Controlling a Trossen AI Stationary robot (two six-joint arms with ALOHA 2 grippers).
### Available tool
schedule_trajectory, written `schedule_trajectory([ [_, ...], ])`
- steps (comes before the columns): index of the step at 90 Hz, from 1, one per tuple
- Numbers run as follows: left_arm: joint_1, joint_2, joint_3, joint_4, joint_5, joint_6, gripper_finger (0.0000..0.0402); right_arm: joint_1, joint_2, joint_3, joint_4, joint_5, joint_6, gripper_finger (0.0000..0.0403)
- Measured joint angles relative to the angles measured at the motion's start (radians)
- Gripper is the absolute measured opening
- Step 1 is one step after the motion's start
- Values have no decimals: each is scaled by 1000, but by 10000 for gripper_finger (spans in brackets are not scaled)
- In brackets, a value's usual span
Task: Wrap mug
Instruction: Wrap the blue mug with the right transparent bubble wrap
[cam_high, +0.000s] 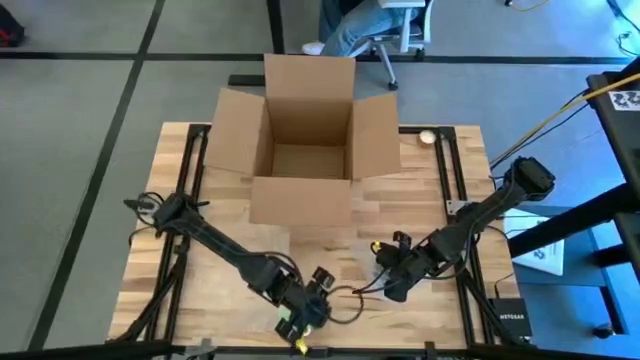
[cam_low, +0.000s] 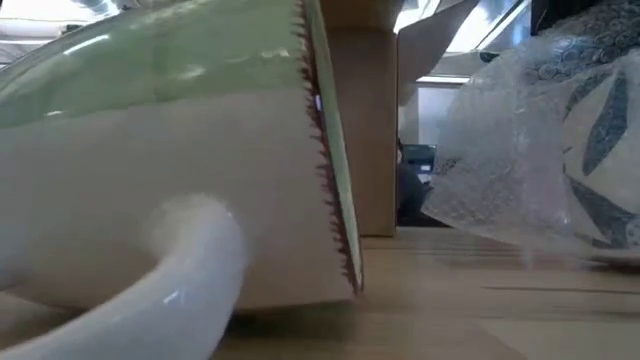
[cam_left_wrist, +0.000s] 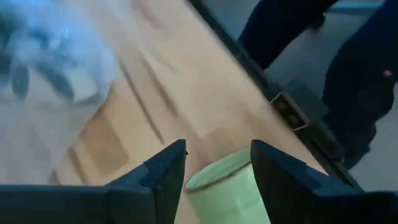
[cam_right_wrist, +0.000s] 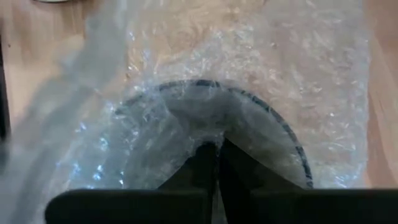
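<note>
Open cardboard box (cam_high: 305, 140) at the far side of the tabletop (cam_high: 230, 235); both arms work at the near edge. Right gripper (cam_right_wrist: 216, 155) — fingers pinched shut on the bubble-wrap sheet (cam_right_wrist: 249, 68), with a dark-rimmed round item under it. Left gripper (cam_left_wrist: 217, 171) — fingers spread, the mug (cam_left_wrist: 227, 193) lying on its side between them, apparently not yet clasped. Judged advice: close squarely on the mug's wall, then carry it onto the held wrap.
</note>
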Motion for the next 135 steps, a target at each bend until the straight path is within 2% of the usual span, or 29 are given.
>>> schedule_trajectory([
  [17, 2, 82, 41, -8, 45, 102, 166, 0, 0, 0, 0, 0, -1, 0],
  [48, -25, 120, 43, -62, 41, 70, 166, 0, 0, 0, 0, 0, -17, 0],
  [71, -23, 124, 24, -230, 52, 77, 166, 0, 0, 0, 0, 18, -18, 0],
  [99, -14, 127, 22, -290, 15, 124, 166, 0, 0, 0, 0, 37, -18, 0],
  [105, -3, 127, 22, -282, -24, 122, 166, 0, 0, 0, 0, 38, -17, 0],
  [120, 6, 122, 62, -254, -130, 17, 166, 0, 0, 0, 0, 45, -17, 0],
  [135, -29, 93, 123, -302, -151, -297, 166, 0, 0, 0, 0, 41, -18, 0],
])
